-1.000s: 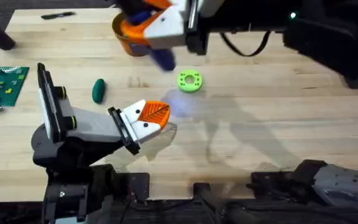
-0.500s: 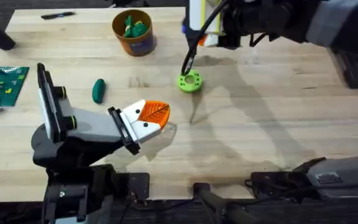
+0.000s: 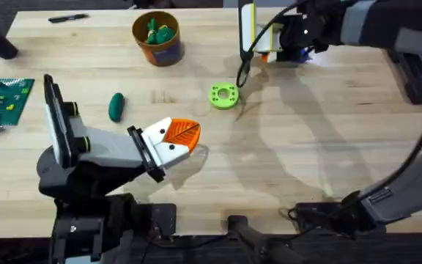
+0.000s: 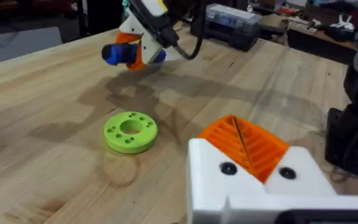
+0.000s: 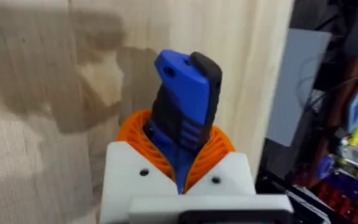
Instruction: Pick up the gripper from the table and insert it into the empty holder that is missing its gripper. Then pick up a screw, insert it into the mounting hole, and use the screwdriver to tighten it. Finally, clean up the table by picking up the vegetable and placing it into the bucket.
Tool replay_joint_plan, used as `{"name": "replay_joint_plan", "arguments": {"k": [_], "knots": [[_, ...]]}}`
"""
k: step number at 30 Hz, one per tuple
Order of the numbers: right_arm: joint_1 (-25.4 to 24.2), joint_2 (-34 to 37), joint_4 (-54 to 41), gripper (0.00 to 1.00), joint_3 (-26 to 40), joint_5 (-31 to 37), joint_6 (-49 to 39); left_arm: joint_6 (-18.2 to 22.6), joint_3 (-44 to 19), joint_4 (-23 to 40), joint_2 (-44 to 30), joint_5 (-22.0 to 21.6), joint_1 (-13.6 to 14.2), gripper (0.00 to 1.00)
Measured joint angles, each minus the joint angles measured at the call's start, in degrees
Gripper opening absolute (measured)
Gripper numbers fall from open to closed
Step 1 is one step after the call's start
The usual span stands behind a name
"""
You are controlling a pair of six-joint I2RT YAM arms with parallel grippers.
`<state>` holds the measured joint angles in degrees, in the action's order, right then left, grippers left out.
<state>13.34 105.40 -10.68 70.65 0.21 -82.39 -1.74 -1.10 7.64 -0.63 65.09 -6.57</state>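
The right gripper [image 5: 182, 165] is clamped on the blue screwdriver [image 5: 184, 106], whose handle sticks out between the orange pads. In the overhead view this gripper [image 3: 280, 44] sits at about 1 o'clock on the table, near the far edge, with a black cable looping off it toward the green disc [image 3: 223, 96]. Seen from the left wrist, the screwdriver [image 4: 120, 53] hangs low over the wood beyond the disc [image 4: 130, 130].

The left gripper [image 3: 184, 141] rests low at about 7 o'clock, its white bases and orange pads pressed together with nothing between them. The disc lies ahead of it, toward 1 o'clock from its tip, with bare wood in between.

The vegetable [image 3: 116, 106] lies flat on the table at about 10 o'clock, just beyond the left arm's body. The bucket [image 3: 157, 45] stands upright at 11 o'clock near the far edge, with dark green vegetable pieces [image 3: 158, 32] inside. A green brick plate [image 3: 2, 100] lies at 9 o'clock at the table's side, and a black pen [image 3: 68, 18] rests at the far 11 o'clock corner.
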Motion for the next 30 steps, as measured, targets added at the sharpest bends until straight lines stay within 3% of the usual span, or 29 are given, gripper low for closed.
{"name": "replay_joint_plan", "arguments": {"k": [8,13,21,22,25,30], "knots": [[-0.6,4.5,1.2,0.016,0.4,1.4,-1.9,0.0,0.0,0.0,0.0,0.0,0.0,0.006],[-0.6,4.5,1.1,0.152,0.5,1.5,-1.9,0.0,0.0,0.0,0.0,0.0,0.0,0.006],[-0.6,4.5,-1.5,0.453,0.6,1.5,-2.1,0.0,0.0,0.0,0.0,-0.1,0.0,0.006],[-0.6,4.5,-1.9,0.542,0.8,1.5,-1.9,0.0,0.0,0.0,0.0,-0.2,0.0,0.006],[-0.6,4.5,-2.6,0.949,2.2,1.9,-2.1,0.0,0.0,0.0,0.0,-0.2,0.0,0.006],[0.7,4.0,-5.5,0.992,2.7,4.7,1.5,0.0,0.0,0.0,0.0,-0.2,0.0,0.011]]}}
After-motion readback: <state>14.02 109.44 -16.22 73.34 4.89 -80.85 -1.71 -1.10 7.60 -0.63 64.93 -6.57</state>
